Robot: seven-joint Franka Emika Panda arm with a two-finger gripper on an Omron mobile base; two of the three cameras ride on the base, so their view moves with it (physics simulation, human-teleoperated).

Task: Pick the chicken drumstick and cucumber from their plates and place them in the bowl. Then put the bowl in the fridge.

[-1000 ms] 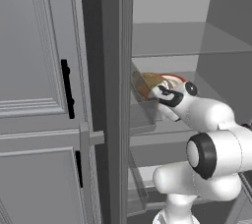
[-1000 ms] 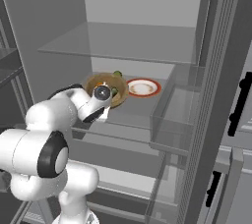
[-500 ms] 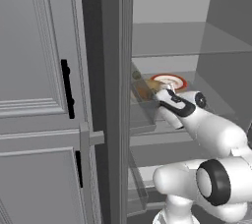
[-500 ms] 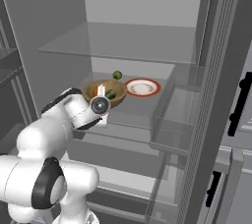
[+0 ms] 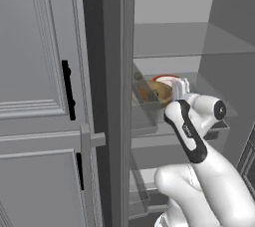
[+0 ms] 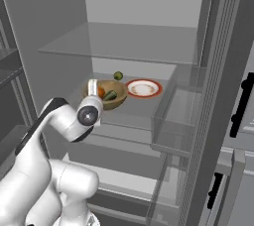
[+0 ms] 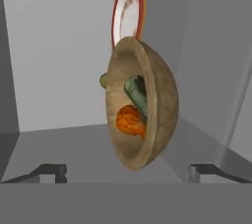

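One wooden bowl [image 6: 105, 95] sits on a shelf of the one open fridge [image 6: 149, 36]. Inside the bowl lie two pieces of food: one orange-brown chicken drumstick [image 7: 130, 121] and one dark green cucumber [image 7: 136, 94]. To the right of the bowl on the same shelf stands one white plate with a red rim [image 6: 143, 88]. Behind the bowl, toward the far wall, rests one small round olive-green item [image 6: 118, 76]. To the left of the fridge, the left base view shows two panelled grey cabinet doors [image 5: 35, 47], one above the other.
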